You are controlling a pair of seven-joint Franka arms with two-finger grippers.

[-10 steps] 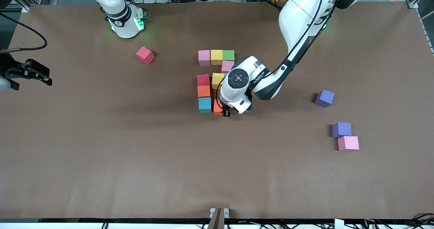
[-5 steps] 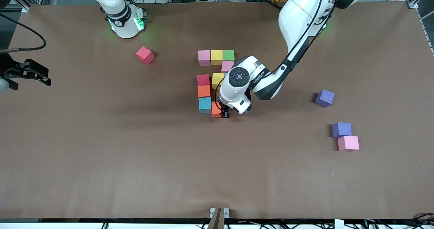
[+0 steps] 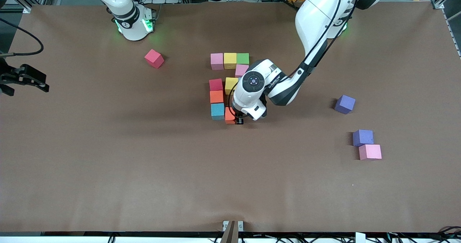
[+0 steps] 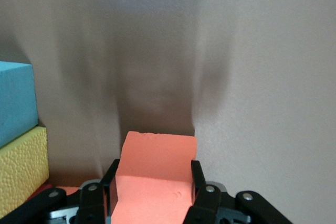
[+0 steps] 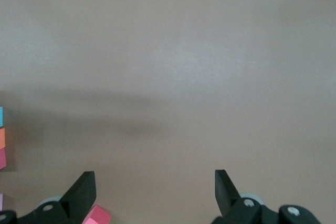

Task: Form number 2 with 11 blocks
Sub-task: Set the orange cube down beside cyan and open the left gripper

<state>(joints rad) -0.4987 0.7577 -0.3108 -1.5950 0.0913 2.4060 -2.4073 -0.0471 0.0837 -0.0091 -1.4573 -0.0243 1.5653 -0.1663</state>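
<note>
While left gripper (image 3: 236, 120) grips an orange block (image 3: 229, 115), it sits just beside the blue block (image 3: 217, 111) in the number 2's (image 3: 229, 85) nearest row.
Jaws clamp block's sides; next slot lies toward left arm's end. Right gripper (image 3: 23, 79) waits wide open, empty, at table edge.

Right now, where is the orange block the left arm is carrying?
In the front view the orange block sits clamped in the left gripper, at the number's nearest row, right beside the light blue block.

From where I stand, nothing here can be read: no words, labels, brand marks or numbers show on anything, and any print is too small.
</note>
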